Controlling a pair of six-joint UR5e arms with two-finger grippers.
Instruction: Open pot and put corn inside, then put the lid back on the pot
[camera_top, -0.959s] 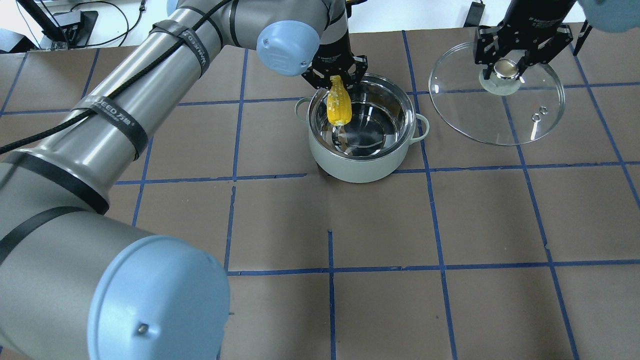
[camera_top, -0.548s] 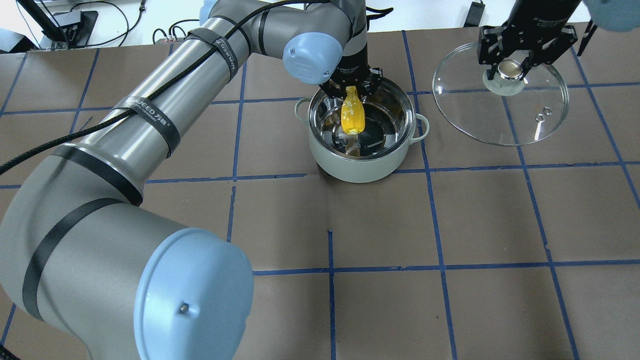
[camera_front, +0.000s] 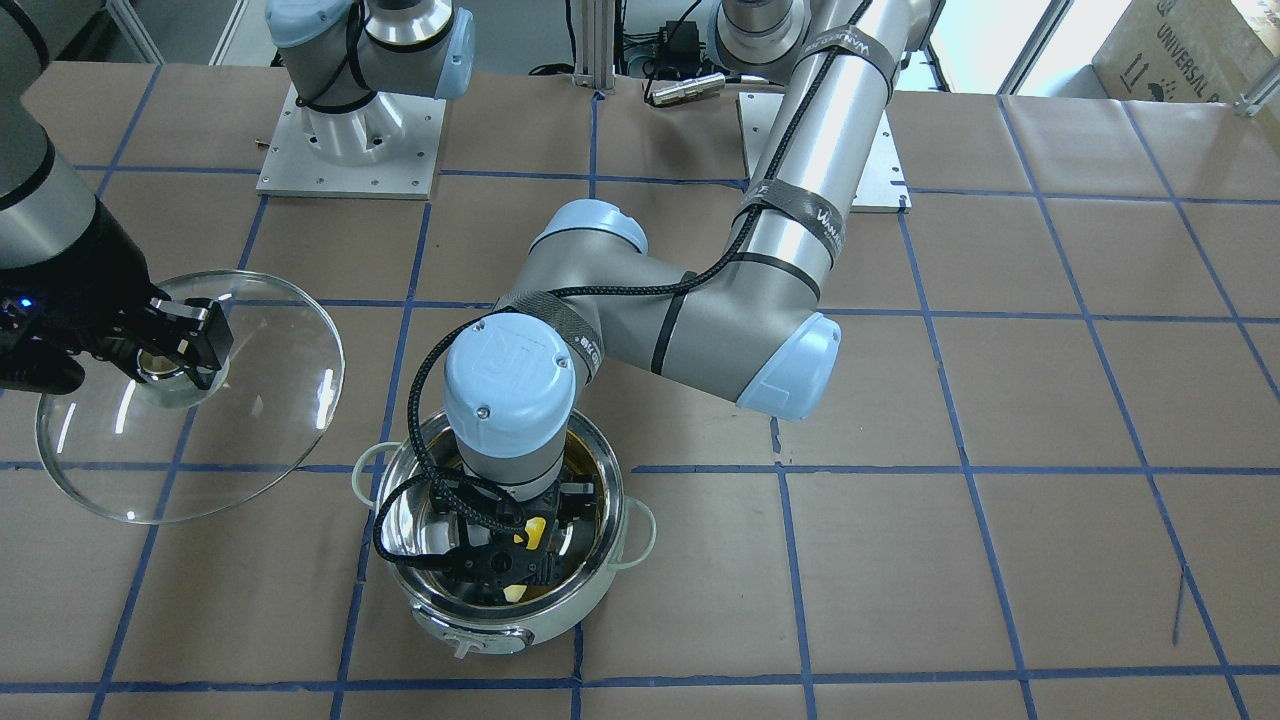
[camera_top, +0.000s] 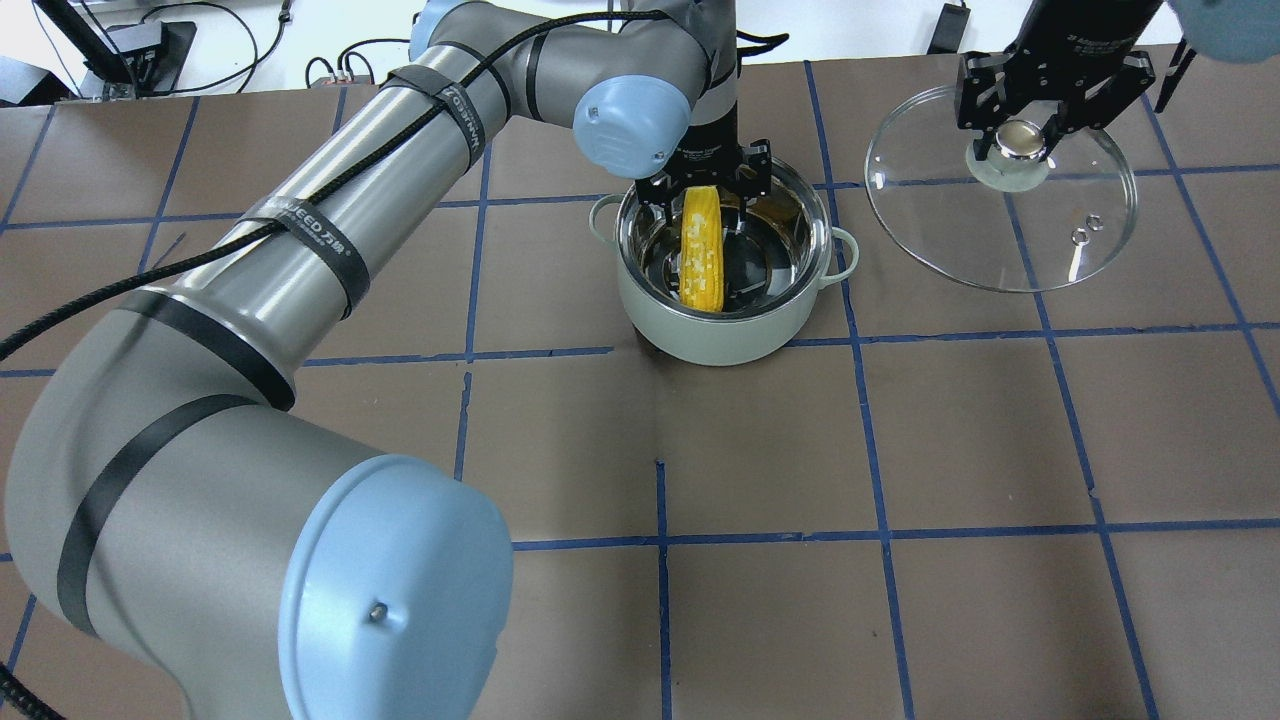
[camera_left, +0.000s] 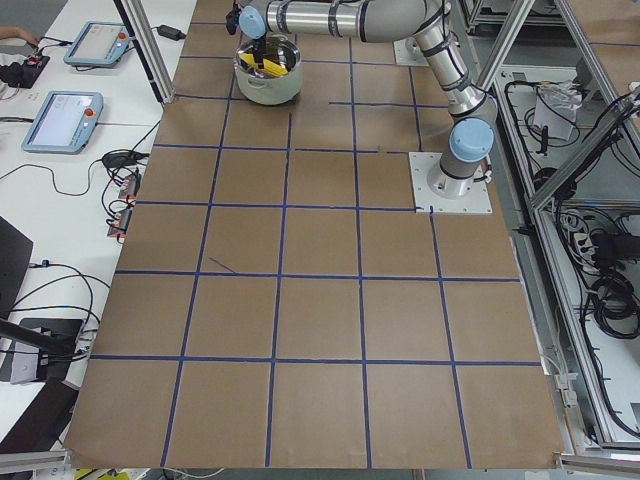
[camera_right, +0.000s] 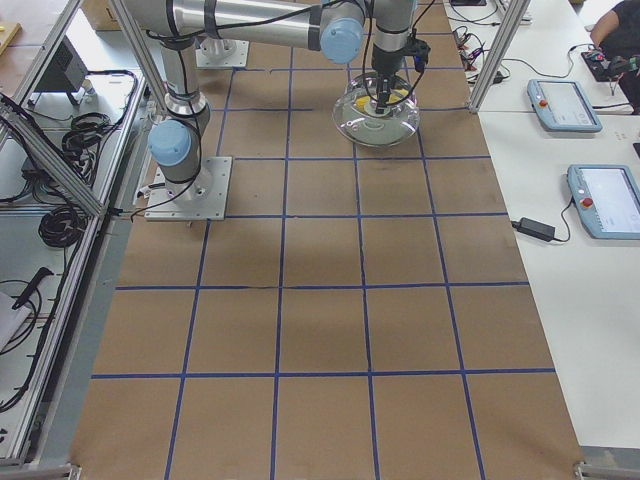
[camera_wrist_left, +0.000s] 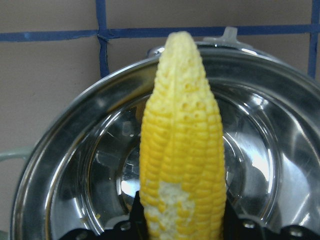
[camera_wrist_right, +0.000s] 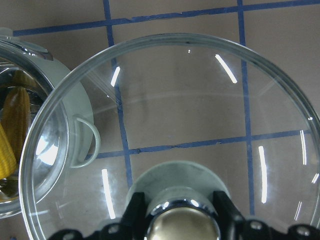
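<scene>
The pot (camera_top: 722, 335) stands open at the table's far middle. My left gripper (camera_top: 705, 188) is down in its mouth, opening around the thick end of the yellow corn (camera_top: 702, 255), which slopes into the steel bowl with its tip toward the pot's front tab. The left wrist view shows the corn (camera_wrist_left: 182, 160) between the fingers, over the pot's inside (camera_wrist_left: 270, 165). My right gripper (camera_top: 1018, 140) is shut on the knob of the glass lid (camera_top: 1040, 250) and holds it to the pot's right. In the front view, the pot (camera_front: 560, 625), lid (camera_front: 270, 400) and right gripper (camera_front: 165, 360) show.
The table is brown paper with a grid of blue tape (camera_top: 880, 450). My left arm's elbow and forearm (camera_top: 300, 250) stretch over the near left of the table. Tablets and cables lie on side benches in the side views.
My left gripper has moved right and down into the pot, and the corn now slopes deeper into the bowl. The right gripper with the lid has barely moved.
</scene>
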